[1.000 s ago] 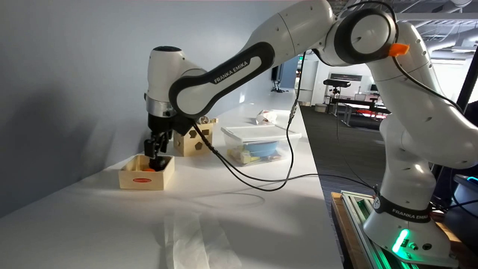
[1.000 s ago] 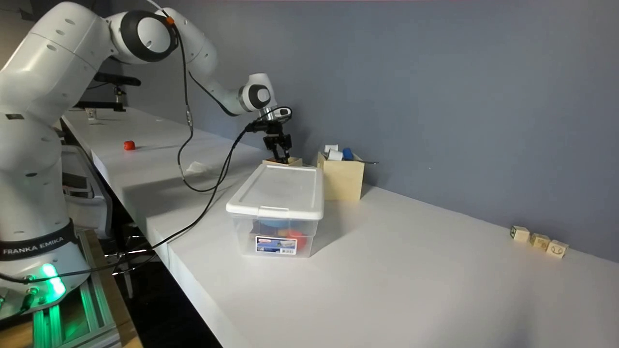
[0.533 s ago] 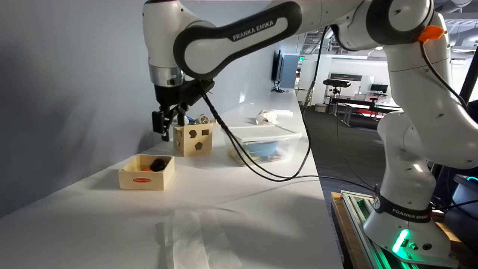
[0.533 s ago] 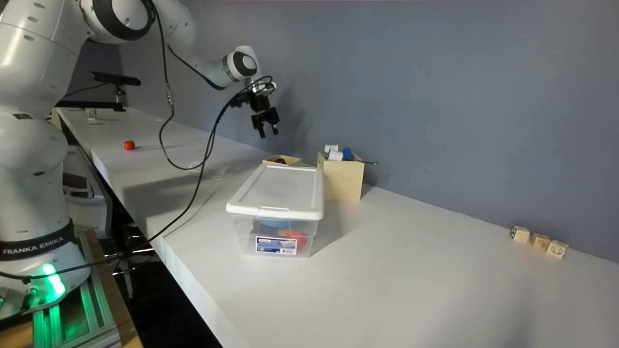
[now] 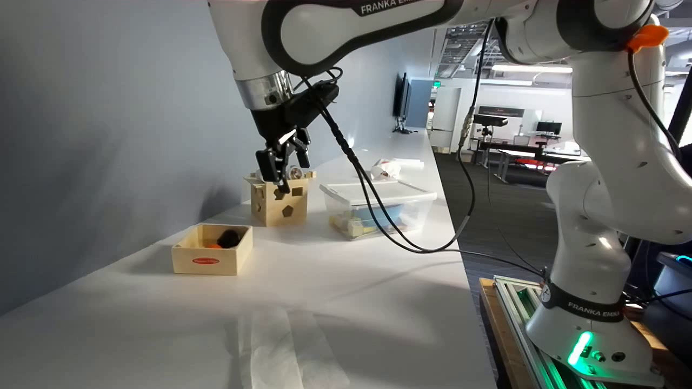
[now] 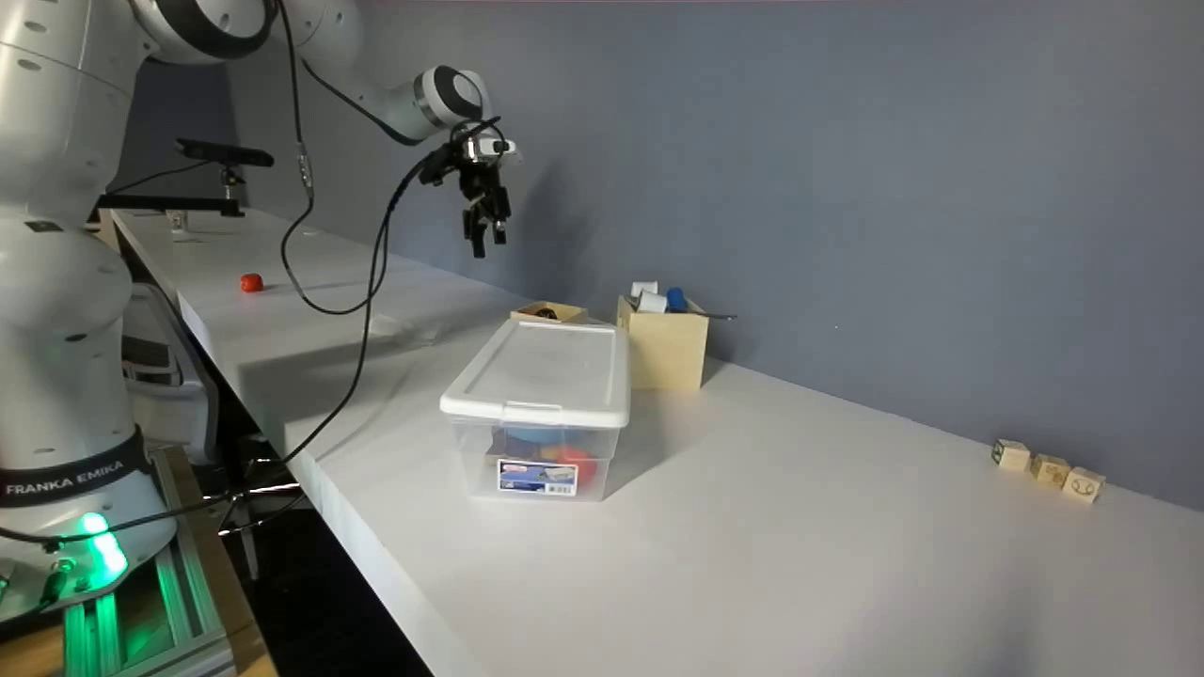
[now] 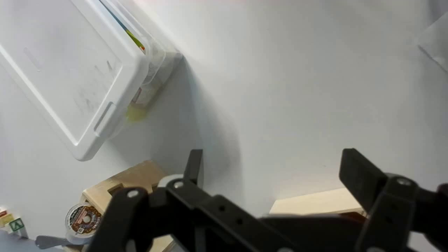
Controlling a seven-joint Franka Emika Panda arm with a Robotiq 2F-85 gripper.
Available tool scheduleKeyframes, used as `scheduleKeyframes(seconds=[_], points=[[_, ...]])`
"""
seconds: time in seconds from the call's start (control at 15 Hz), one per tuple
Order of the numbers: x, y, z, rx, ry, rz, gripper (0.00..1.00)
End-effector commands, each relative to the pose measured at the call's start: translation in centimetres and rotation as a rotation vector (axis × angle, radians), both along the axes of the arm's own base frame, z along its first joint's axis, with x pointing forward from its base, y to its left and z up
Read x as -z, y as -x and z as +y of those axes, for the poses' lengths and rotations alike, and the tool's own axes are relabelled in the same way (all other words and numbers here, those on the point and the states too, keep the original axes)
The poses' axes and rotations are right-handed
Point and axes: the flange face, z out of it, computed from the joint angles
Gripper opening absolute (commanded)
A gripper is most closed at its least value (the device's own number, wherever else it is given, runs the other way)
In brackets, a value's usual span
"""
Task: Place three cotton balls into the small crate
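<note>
Over the flat white table (image 6: 800, 564), well above its surface, the black two-finger gripper (image 7: 274, 162) held its jaws wide apart; in the wrist view, table surface showed between the dark fingers (image 7: 360, 175). Partly behind one finger, in that view, was one light-wood cube box with cut holes (image 5: 273, 206), and partly behind the other was one shallow light-wood crate with a red oval label (image 5: 227, 262). Inside this crate lay one dark brown-black round ball (image 5: 228, 239), and just beside it one orange thing (image 5: 213, 246), of which too little showed to tell its shape. The crate stood near the grey-blue wall (image 5: 108, 135), and near the cube box but apart from it. On the other side, a broad stretch of table lay between the crate and the table's long edge. Beyond that edge stood the base (image 5: 611, 346) of the one white jointed arm (image 5: 313, 32); its forearm was high and gently sloping, and the wrist pointed down with a slight tilt. Black cables (image 5: 341, 139) drooped from it, crossing, in an exterior view, before one clear plastic tub with a white lid (image 6: 534, 395). Three small light-wood blocks (image 6: 1051, 468) stood in a row along the wall.
</note>
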Motion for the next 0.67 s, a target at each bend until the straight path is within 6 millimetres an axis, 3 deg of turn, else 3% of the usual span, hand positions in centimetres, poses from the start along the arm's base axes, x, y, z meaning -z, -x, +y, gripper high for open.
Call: scheduleKeyframes(seconds=[0.0, 0.4, 0.47, 0.6], points=[[0.0, 0.0, 0.0, 0.001, 0.0, 0.002, 1.0], [0.2, -0.5, -0.6, 0.017, 0.003, -0.005, 1.0], [-0.2, -1.1, -1.8, 0.014, 0.004, -0.016, 1.0], [-1.9, -2.0, -6.0, -0.08, 0.029, 0.027, 1.0]])
